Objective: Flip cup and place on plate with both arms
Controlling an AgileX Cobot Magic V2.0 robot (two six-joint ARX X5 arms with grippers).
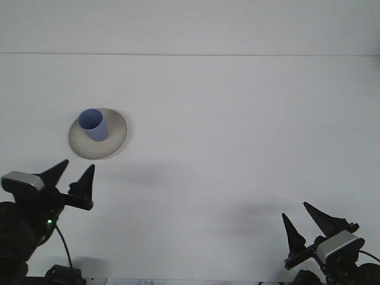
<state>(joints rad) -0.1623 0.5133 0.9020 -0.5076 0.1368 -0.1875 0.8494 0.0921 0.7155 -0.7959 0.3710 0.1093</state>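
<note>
The blue cup (94, 124) stands mouth-up on the plate (116, 142) (towards the desk's (237, 130) left edge). Left gripper (72, 174) and right gripper (304, 220), jaws spread and empty, sit at the near corners.

Bright, even light washes the white counter (237, 119) almost to overexposure, with little texture showing. Shadows are soft and faint: a pale smudge beside the plate (98, 133), dim grey patches on the counter near each arm at the bottom. The picture is sharp throughout, with no glare spots or visible edge warping.
</note>
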